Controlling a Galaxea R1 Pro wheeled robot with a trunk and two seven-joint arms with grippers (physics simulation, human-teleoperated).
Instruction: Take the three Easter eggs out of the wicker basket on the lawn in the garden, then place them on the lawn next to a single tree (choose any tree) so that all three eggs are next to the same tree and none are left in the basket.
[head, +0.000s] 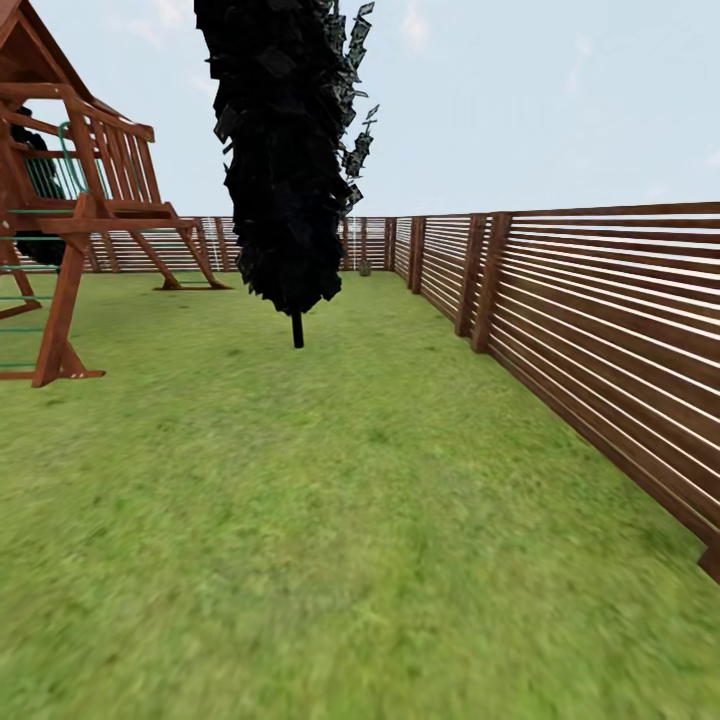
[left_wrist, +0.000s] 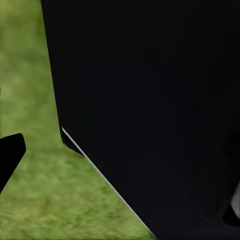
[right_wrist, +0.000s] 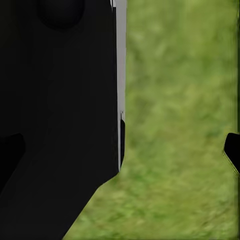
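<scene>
The lawn (head: 330, 520) of the garden stretches ahead in the head view as short green grass. The Easter eggs and the wicker basket are out of view. In the left wrist view my left gripper (left_wrist: 120, 155) hangs over grass beside a black part of the robot's body (left_wrist: 150, 100), with one black fingertip (left_wrist: 10, 155) at the frame's edge. In the right wrist view my right gripper (right_wrist: 120, 152) is open over grass, with its fingertips (right_wrist: 232, 152) far apart and nothing between them.
A dark narrow cypress (head: 285, 150) stands on the grass straight ahead. A brown slatted fence (head: 600, 320) runs along the right and across the back. A wooden playset (head: 80, 200) stands at the left. Open grass lies between them.
</scene>
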